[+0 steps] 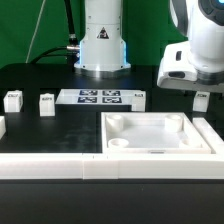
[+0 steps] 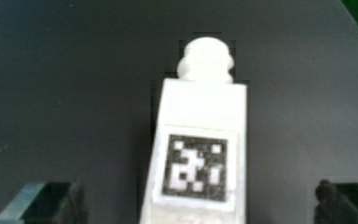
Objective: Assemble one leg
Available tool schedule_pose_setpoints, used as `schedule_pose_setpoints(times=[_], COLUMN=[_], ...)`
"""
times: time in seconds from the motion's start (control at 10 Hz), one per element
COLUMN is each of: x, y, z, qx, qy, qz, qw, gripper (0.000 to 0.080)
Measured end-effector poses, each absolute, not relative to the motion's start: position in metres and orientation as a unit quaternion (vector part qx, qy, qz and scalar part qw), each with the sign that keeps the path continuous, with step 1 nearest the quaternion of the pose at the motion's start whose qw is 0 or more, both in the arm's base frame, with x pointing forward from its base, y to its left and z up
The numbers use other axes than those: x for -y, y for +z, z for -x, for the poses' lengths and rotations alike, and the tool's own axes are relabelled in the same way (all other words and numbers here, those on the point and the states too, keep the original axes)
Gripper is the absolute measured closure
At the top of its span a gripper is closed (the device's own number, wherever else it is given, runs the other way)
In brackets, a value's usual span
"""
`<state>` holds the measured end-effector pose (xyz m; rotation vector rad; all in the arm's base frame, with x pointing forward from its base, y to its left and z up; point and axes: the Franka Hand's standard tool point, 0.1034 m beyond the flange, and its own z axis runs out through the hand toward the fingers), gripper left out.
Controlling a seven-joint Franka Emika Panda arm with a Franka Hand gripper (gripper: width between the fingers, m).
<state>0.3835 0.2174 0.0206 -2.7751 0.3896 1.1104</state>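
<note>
Fingers: two dark tips [image 2: 43, 203] show at the edges of the wrist view, spread wide. Bare table [image 2: 60, 90] lies between each tip and the leg, so they grip nothing.
Gripper: the gripper [image 2: 194, 205] straddles the leg's tagged end from above without touching it. In the exterior view the gripper [image 1: 200, 88] hangs just over that leg at the exterior view's right.
Leg: the leg [image 2: 201, 140] lies on the black table with its tag facing the wrist camera and its rounded peg end pointing away from the fingers. In the exterior view the leg [image 1: 201, 100] sits just behind the tabletop's far corner at the exterior view's right, apart from it.
Arm pose: the white hand points straight down, with the wrist bulking above it.
Tabletop: the tabletop [image 1: 160, 135] is a large white square tray in the foreground, with a round socket visible in its near corner.
Marker board: the marker board [image 1: 100, 97] lies flat in front of the base [image 1: 102, 45].
Other legs: the other legs [image 1: 13, 98] stand well apart from the gripper, at the exterior view's left.
Cut off: the arm's upper links leave the frame. The leg's near end runs out of the wrist view.
Hard to make out: in the exterior view the fingers merge with the hand, so their spread is unreadable there. A small white piece beside the marker board is too blurred to name.
</note>
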Motion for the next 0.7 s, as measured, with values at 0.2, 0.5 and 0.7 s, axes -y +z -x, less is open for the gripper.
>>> schedule_pose_setpoints(times=[0.2,0.5,0.7], x=[-0.2191,-0.2184,-0.2183], y=[0.0175,0.0168,0.0169], z=[-0.3791,-0.3787,-0.3788], qx=[-0.126,-0.127,-0.127], qy=[0.369,0.370,0.370], qz=[0.919,0.918,0.918], qw=[0.062,0.061,0.062], gripper=[0.0151,0.0399,0.0513])
